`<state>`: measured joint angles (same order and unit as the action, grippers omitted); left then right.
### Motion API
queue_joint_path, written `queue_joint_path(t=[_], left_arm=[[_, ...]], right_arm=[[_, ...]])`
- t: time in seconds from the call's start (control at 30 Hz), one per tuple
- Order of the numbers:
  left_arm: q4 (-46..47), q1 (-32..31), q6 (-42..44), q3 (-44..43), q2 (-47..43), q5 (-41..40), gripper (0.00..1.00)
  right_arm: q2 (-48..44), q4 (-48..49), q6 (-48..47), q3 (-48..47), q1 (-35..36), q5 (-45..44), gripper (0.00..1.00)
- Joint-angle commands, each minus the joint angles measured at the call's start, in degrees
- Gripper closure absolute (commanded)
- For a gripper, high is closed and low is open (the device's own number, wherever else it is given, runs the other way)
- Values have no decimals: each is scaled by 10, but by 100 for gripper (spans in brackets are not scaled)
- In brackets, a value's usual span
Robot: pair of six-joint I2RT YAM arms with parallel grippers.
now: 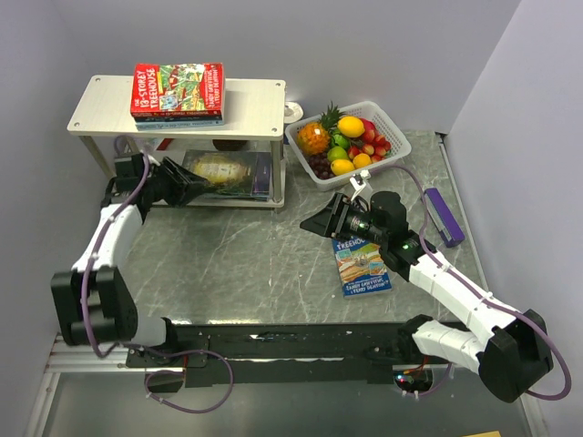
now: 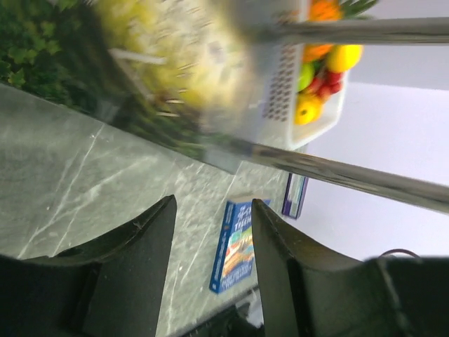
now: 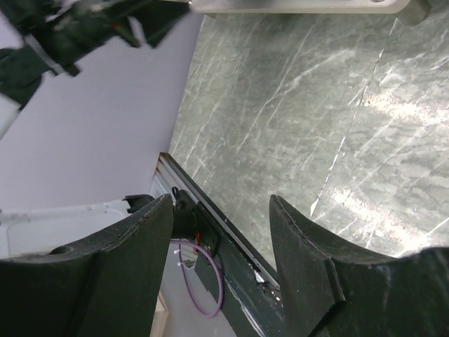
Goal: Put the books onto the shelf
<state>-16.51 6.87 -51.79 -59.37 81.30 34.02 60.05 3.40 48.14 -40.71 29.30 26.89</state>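
The shelf stands at the back left. A stack of books with a red cover on top lies on its upper board. A green-gold book lies on the lower board, blurred in the left wrist view. My left gripper is at that book's left edge, open, with nothing between its fingers. A pale blue book lies flat on the table. My right gripper hovers open and empty, just up and left of the blue book.
A white basket of fruit stands right of the shelf. A small purple box lies near the right wall. Thin metal shelf legs cross the left wrist view. A black rail runs along the table's near edge.
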Motion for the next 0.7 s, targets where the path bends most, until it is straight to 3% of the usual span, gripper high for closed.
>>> queue_joint_path(t=[0.0, 0.3, 0.67], left_arm=[[30, 12, -4, 13, -81, -70, 47], [71, 48, 3, 49, -96, -216, 64], [186, 50, 12, 36, -27, -251, 61]], right_arm=[[-1, 13, -14, -12, -4, -4, 36], [2, -22, -45, -51, -4, -64, 36], [16, -23, -50, -51, -4, -69, 36]])
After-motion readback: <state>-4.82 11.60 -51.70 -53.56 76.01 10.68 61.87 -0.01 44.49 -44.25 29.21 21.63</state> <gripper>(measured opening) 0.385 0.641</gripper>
